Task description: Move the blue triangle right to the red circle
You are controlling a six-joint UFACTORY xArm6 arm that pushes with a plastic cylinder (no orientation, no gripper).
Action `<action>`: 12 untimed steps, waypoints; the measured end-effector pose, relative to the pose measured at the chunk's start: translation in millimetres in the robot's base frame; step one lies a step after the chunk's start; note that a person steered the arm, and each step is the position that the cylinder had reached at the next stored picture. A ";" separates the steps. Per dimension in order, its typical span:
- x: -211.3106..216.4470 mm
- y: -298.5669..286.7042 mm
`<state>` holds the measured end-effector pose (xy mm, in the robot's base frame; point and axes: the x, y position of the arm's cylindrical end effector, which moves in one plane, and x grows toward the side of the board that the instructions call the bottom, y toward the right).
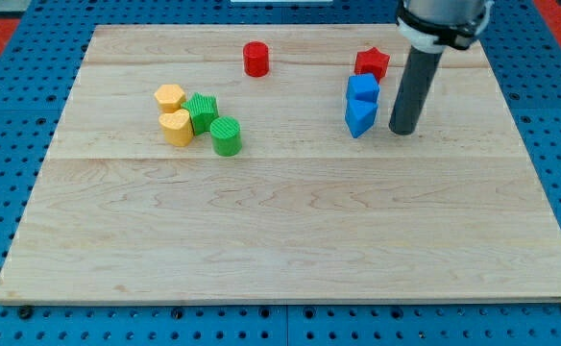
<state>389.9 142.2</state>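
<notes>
You have only one view here. It looks down at the tabletop [290, 240] from above and from the front, at a slant, facing toward 12 o'clock. The near edge lies at 6 o'clock and looks wider than the far edge. The camera stands far enough that you see almost the whole tabletop, with the blue perforated base [12, 106] around it. At 1 o'clock the arm is cut off by the frame's upper border.

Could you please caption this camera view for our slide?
My tip rests just right of the blue triangle, with the red circle far off toward the view's upper left.
</notes>
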 end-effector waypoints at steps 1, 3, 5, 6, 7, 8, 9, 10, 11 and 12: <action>-10.4 -58.9; -4.5 -96.8; -4.5 -147.4; -11.9 -165.4; -22.4 -163.5; -40.9 -149.0; -40.1 -171.0; -45.6 -185.5; -52.4 -169.2; -59.5 -147.0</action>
<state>330.4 -4.8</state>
